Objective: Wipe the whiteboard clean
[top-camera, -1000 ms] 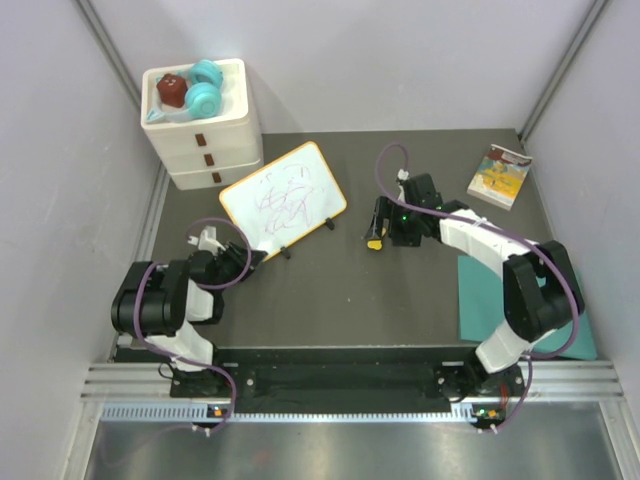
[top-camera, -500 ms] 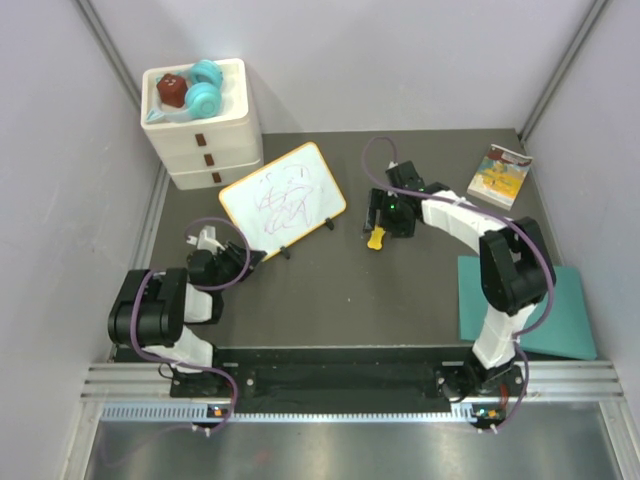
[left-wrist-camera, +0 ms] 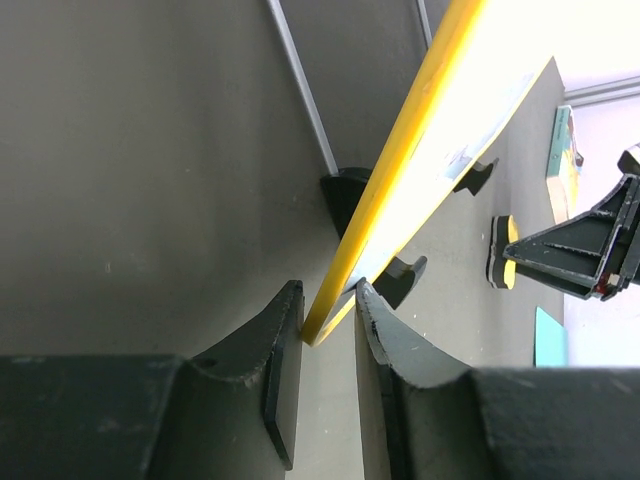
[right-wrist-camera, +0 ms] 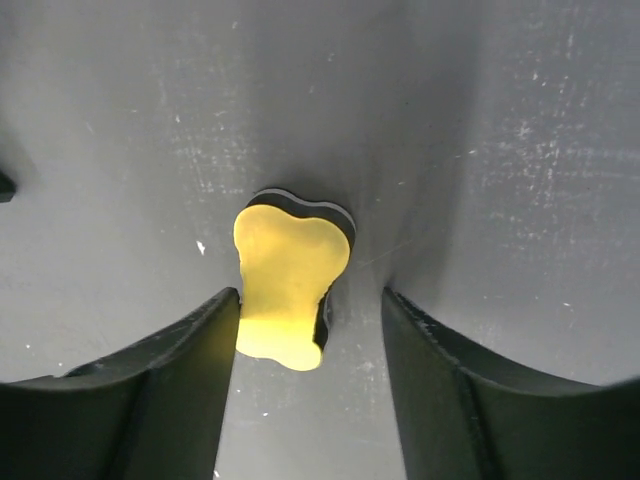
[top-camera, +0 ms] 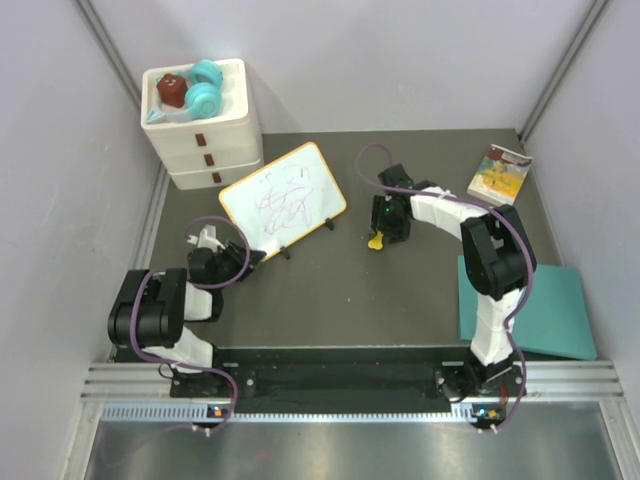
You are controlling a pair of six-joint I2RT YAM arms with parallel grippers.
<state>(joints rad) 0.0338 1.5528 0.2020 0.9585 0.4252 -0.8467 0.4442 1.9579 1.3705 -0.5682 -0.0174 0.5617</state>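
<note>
Checking status: has any of the whiteboard [top-camera: 283, 198] been wiped? (Operator)

Negative. The dark scribbles [top-camera: 281, 201] cover the middle of its face and no cleared patch is visible. The board stands tilted on its black feet at the left-centre of the table [top-camera: 330, 290], just in front of the white drawer box [top-camera: 205, 125]. (Technician)

Report gripper states. (Operator)

Left gripper [left-wrist-camera: 328, 300]: jaws clenched on the near corner of the board's yellow frame, steadying it. Right gripper [right-wrist-camera: 310, 295]: jaws closing, one on each side of the yellow eraser [right-wrist-camera: 290, 275], which lies flat on the table to the right of the board and apart from it. (Technician)

Remaining work? (Operator)

By my assessment, all of it: grasp the eraser, carry it to the board, and wipe off every mark. (Technician)
</note>
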